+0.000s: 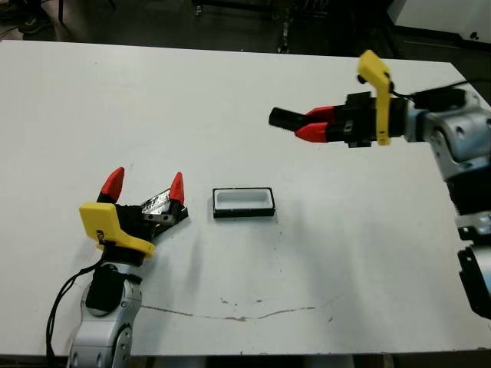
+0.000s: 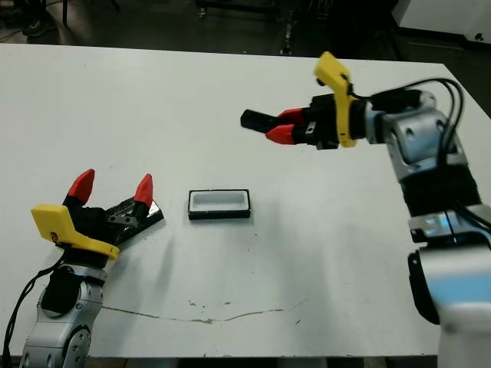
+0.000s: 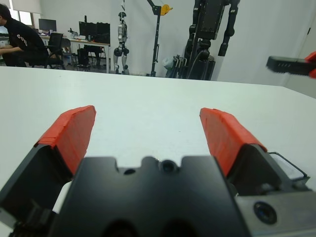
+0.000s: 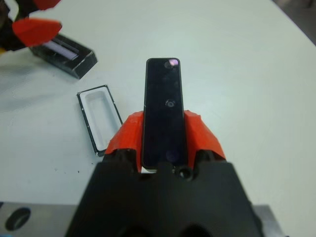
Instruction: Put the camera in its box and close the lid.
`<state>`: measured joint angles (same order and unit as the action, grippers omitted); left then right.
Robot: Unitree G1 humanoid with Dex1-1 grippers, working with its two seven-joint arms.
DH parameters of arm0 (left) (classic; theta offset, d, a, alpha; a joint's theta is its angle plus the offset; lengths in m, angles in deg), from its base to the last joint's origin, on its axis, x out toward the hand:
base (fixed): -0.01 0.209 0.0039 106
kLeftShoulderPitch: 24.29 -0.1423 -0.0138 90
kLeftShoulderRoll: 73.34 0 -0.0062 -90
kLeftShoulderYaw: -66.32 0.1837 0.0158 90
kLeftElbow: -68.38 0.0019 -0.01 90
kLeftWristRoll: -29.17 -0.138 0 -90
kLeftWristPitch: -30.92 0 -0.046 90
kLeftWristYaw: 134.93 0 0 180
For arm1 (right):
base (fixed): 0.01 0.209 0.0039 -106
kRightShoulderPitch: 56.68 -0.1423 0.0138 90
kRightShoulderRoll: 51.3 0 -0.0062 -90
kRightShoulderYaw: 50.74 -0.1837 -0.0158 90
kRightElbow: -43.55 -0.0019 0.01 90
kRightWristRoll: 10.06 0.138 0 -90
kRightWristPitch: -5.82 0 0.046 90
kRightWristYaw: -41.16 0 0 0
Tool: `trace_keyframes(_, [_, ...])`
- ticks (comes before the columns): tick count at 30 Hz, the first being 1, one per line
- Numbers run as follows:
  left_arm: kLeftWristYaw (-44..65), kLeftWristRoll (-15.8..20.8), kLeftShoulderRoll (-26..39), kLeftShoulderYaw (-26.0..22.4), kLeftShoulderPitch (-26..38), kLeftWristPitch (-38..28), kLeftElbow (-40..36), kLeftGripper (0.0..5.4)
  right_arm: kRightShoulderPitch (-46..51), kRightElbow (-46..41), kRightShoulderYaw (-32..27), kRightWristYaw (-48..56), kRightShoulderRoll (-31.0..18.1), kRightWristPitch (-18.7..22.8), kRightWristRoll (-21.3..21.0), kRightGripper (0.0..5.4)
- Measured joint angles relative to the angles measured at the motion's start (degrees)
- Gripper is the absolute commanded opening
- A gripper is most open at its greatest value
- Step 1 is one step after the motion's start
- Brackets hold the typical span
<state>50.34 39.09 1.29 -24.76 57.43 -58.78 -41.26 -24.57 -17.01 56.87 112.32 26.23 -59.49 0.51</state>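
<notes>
**Camera held aloft, box waiting open below**

Your small dark oblong camera (image 4: 163, 111) is clamped between the red fingers of the right gripper (image 1: 307, 127), sticking out forward past the fingertips. It hangs in the air over the far right part of the white desk (image 1: 230, 100), well apart from everything else and touching nothing but the fingers.

The shallow rectangular box (image 1: 243, 202), black outside and white inside, sits open-side up near the middle of the desk, nearer to you than the camera and off to its left. Nothing lies in it as far as the views show.

The flat glossy black lid (image 1: 162, 206) rests on the desk to the left of the box, near the left gripper (image 1: 144, 184). That gripper has its two red fingers spread wide and holds nothing; it hovers near the lid, well clear of the desk.

By my reading, you are in the carry step: the camera is picked up but not yet over the box. Next you need to bring the right gripper down and toward the box, and turn the camera so its long side lines up with the box's long side before you lower it. The tray looks only a little larger than the camera, so a skewed approach could catch the rim or nudge the box away. Release only once it sits low inside the walls. The lid follows afterwards.
</notes>
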Motion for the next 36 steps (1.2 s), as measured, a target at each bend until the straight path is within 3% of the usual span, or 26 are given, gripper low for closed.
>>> trace_keyframes(3, [-0.3,-0.1,0.0,-0.1,0.2,0.0,0.0,5.40,-0.8,2.6,1.2,1.6,2.3,-4.8,-2.2,1.66])
trace_keyframes(9, [-0.7,-0.4,0.0,-0.5,2.2,-0.1,0.9,5.40,-2.4,7.9,3.1,4.4,7.1,-8.7,-5.4,1.66])
trace_keyframes(22, [-0.2,-0.6,0.0,-1.0,4.6,-1.6,5.2,5.40,-3.1,9.8,7.2,7.6,13.0,-10.4,-11.2,1.66])
trace_keyframes(36, [-0.3,-1.2,0.0,-1.0,4.6,-2.1,5.4,5.40,-2.0,9.5,9.0,11.9,13.6,-11.5,-13.4,1.66])
